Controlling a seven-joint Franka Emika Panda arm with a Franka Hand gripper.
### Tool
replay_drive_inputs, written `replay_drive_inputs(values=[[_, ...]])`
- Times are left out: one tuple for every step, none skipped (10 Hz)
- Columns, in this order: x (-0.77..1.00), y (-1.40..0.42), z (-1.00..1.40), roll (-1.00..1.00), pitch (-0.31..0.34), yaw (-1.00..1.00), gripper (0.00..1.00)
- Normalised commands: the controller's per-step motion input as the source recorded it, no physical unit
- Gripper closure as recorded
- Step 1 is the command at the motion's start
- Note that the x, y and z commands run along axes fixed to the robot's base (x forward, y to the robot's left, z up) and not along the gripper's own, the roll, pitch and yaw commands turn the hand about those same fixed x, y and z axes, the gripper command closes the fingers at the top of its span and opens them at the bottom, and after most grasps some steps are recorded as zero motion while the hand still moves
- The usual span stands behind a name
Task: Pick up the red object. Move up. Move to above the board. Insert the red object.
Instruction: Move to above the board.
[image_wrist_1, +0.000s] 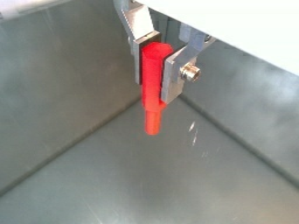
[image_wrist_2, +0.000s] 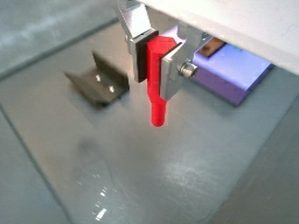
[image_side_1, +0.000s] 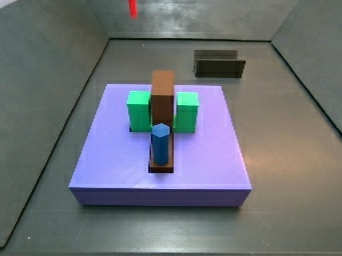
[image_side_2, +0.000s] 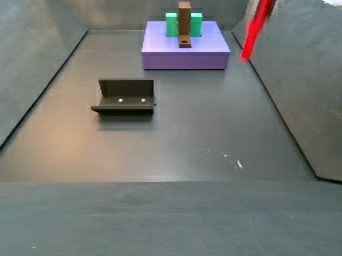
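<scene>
My gripper (image_wrist_1: 156, 83) is shut on the red object (image_wrist_1: 152, 118), a thin bright red peg held upright by its top, its lower end hanging free above the grey floor. It shows the same way in both wrist views: gripper (image_wrist_2: 156, 87), red object (image_wrist_2: 158, 112). In both side views only the red object shows, at the frame's upper edge (image_side_1: 132, 7) (image_side_2: 257, 30), high in the air and off to the side of the board. The lavender board (image_side_1: 207, 160) (image_side_2: 160, 58) (image_wrist_2: 233, 74) carries a brown bar (image_side_1: 163, 95), two green blocks (image_side_1: 139, 110) and an upright blue peg (image_side_1: 160, 143).
The fixture (image_side_2: 124, 98) (image_side_1: 219, 65) (image_wrist_2: 100, 83) stands on the floor apart from the board. Grey walls slope up on all sides of the floor (image_side_2: 174, 140).
</scene>
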Motion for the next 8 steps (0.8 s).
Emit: replay_drive_inputs(values=[[0.08,0.01,1.4,0.0,0.075,0.0,1.0],[0.05,0.0,0.81,-0.02,0.099,0.0,1.0],[0.02,-0.01,0.43,-0.01,0.084,0.0,1.0],[0.04,0.0,0.18,0.0,0.042,0.0,1.0],[0.41,-1.4,0.17,0.02,0.389,-0.24,1.0],[0.41,-1.4,0.16,0.04,0.383,-0.2,1.0],[0.43,-1.4,0.17,0.04,0.353,-0.1,1.0],[0.44,-1.4,0.16,-0.01,0.312,-0.07,1.0]])
